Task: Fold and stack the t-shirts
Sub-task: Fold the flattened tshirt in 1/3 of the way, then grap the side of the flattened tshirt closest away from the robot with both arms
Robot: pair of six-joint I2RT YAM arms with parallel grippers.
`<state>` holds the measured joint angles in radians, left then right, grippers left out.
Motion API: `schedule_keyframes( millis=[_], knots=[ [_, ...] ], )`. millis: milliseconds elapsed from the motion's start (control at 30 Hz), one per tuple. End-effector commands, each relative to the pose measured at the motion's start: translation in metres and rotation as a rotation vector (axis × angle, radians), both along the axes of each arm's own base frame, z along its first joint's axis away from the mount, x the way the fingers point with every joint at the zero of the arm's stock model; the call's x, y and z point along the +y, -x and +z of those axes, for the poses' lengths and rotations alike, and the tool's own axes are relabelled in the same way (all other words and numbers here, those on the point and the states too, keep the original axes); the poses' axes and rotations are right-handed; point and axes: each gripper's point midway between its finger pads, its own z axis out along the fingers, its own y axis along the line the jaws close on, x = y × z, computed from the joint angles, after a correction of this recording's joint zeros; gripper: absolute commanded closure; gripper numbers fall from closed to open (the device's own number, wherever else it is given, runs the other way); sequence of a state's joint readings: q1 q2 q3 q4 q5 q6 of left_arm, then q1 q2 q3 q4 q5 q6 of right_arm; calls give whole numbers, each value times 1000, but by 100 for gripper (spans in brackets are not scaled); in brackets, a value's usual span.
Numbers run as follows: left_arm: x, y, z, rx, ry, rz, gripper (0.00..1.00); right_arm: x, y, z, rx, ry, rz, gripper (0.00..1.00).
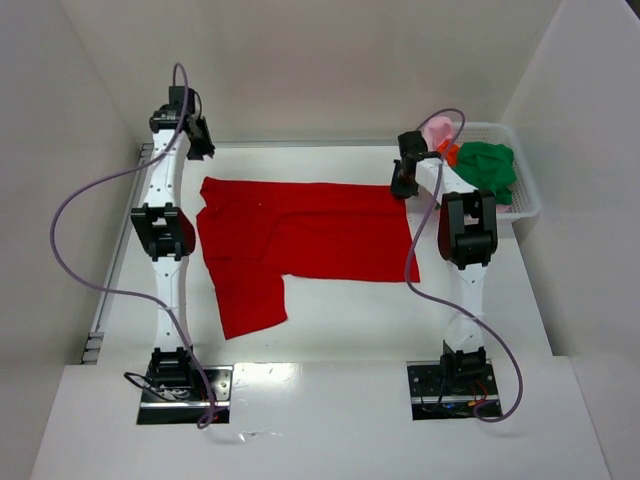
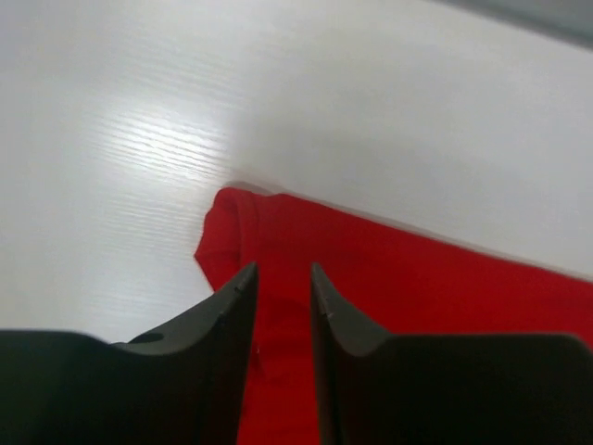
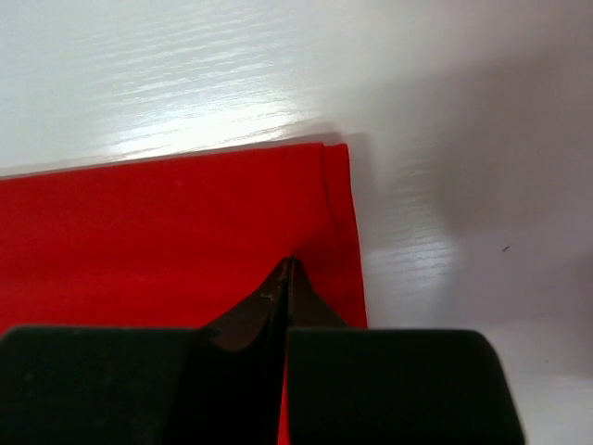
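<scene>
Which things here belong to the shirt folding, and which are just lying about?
For the job:
- red shirt, spread on the table
- green shirt, in the basket
- pink shirt, at the basket's left end
- orange shirt, only a scrap showing beside the pink

Just there:
- basket
- table

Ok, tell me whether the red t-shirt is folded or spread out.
Partly folded: the red t-shirt lies flat on the table, and two layered edges show at its corner in the right wrist view.
</scene>
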<state>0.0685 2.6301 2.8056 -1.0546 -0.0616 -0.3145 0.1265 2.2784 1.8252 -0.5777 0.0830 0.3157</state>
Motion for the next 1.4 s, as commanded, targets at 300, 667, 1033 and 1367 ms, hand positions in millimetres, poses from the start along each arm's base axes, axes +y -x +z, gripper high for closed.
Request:
schedule_keyframes(
  millis=[300, 667, 1033, 1367],
  knots=[
    [-26, 73, 171, -258, -25, -95, 42, 46, -13, 168, -368, -63, 128, 83],
    [-62, 176, 154, -318, 161, -139, 3, 48, 51, 207, -473, -166, 113, 12],
    [-96, 270, 66, -195, 440, -9, 1, 45, 114, 160, -357, -244, 47, 1],
    [-97, 327, 19, -127, 536, 183, 1, 44, 144, 122, -262, -303, -35, 1]
  ],
)
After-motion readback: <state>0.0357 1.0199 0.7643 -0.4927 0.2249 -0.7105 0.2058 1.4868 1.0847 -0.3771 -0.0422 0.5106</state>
